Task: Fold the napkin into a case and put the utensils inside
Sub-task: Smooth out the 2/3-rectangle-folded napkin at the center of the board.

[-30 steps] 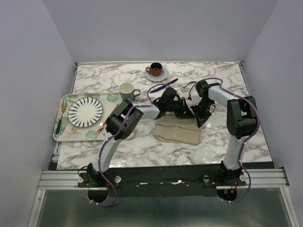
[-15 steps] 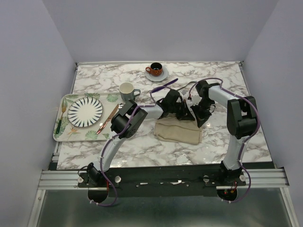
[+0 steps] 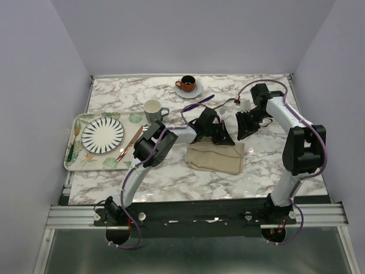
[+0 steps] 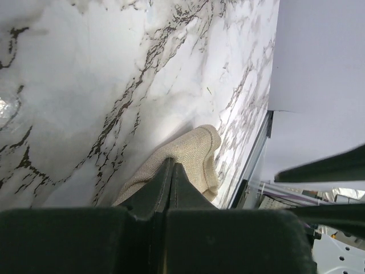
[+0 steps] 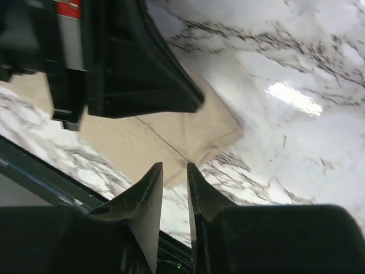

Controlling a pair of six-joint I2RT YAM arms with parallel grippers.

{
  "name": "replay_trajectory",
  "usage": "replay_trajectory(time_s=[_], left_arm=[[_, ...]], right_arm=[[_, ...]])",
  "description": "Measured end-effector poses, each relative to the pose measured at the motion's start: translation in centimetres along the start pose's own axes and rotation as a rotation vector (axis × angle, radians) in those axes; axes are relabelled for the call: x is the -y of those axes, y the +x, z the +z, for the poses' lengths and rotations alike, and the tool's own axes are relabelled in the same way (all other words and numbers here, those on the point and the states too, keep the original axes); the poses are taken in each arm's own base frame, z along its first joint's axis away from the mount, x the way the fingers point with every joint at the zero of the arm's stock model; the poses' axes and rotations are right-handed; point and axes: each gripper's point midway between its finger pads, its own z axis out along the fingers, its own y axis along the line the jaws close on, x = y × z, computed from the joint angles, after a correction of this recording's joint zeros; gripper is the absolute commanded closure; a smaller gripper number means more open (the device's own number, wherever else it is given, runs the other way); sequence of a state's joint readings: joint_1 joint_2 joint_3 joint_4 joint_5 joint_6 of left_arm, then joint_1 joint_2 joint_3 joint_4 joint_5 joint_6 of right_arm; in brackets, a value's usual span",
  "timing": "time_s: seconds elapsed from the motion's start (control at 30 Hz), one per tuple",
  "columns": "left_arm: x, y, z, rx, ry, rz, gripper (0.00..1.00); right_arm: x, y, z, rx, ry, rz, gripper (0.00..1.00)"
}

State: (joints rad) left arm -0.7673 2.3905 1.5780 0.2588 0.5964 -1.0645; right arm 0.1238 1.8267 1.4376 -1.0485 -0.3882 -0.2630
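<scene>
A white marble table [image 3: 171,178] with grey veins sits between plain pale walls. Near its middle, in front of your arms, lies the beige napkin [image 3: 215,158], folded into a rough rectangle. Your left gripper [image 3: 224,138] is at the napkin's far edge, its jaws clenched together with a bunched bit of the cloth caught at their tips, raised a little off the marble. Your right gripper [image 3: 245,130] hangs just beyond the napkin's far right corner, its jaws parted by a narrow gap with nothing between them. Farther back, the purple knife [image 3: 197,104] lies at a slant on the table, apart from the napkin. A cream mug [image 3: 153,108] stands to its left, and an orange cup [image 3: 187,83] on a saucer [image 3: 196,89] sits near the far edge. At the left, a leaf-printed tray [image 3: 85,160] carries a striped plate [image 3: 102,135], with a copper knife [image 3: 130,144] along its right side
</scene>
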Motion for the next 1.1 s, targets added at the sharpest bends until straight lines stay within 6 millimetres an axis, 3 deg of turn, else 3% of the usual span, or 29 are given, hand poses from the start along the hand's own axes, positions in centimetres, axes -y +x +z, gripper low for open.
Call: replay_trajectory(time_s=[0.2, 0.3, 0.4, 0.47, 0.6, 0.73, 0.9, 0.93, 1.03, 1.1], left_arm=[[0.0, 0.0, 0.0, 0.000, 0.001, 0.004, 1.00], [0.0, 0.0, 0.0, 0.000, 0.003, 0.006, 1.00], [0.1, 0.0, 0.0, -0.002, 0.008, 0.009, 1.00], [0.1, 0.1, -0.1, -0.006, 0.014, 0.011, 1.00], [0.1, 0.0, -0.2, -0.006, 0.040, 0.022, 0.82], [-0.2, 0.5, -0.9, -0.011, 0.097, 0.019, 0.76], [0.4, 1.4, -3.9, -0.026, 0.149, 0.020, 0.76], [1.1, 1.4, -5.2, -0.023, 0.161, 0.025, 0.77], [2.9, 0.6, -8.2, 0.010, 0.205, 0.059, 0.83], [3.2, -0.2, -9.4, 0.038, 0.217, 0.076, 0.88]], right_arm=[[-2.2, -0.1, 1.3, 0.001, -0.161, 0.063, 0.82], [-2.4, 2.6, 3.9, -0.095, -0.240, 0.177, 0.83], [-1.3, 5.4, 5.8, -0.183, -0.271, 0.314, 0.83], [-1.1, 6.3, 6.4, -0.214, -0.314, 0.411, 0.83], [-0.9, 6.3, 6.3, -0.215, -0.325, 0.468, 0.83], [-0.9, 6.2, 6.3, -0.229, -0.325, 0.492, 0.83], [-0.9, 6.1, 6.3, -0.241, -0.326, 0.515, 0.83], [-1.0, 6.1, 6.3, -0.242, -0.326, 0.516, 0.83], [-0.9, 6.0, 6.3, -0.252, -0.328, 0.521, 0.83], [-0.9, 5.9, 6.2, -0.257, -0.328, 0.523, 0.83]])
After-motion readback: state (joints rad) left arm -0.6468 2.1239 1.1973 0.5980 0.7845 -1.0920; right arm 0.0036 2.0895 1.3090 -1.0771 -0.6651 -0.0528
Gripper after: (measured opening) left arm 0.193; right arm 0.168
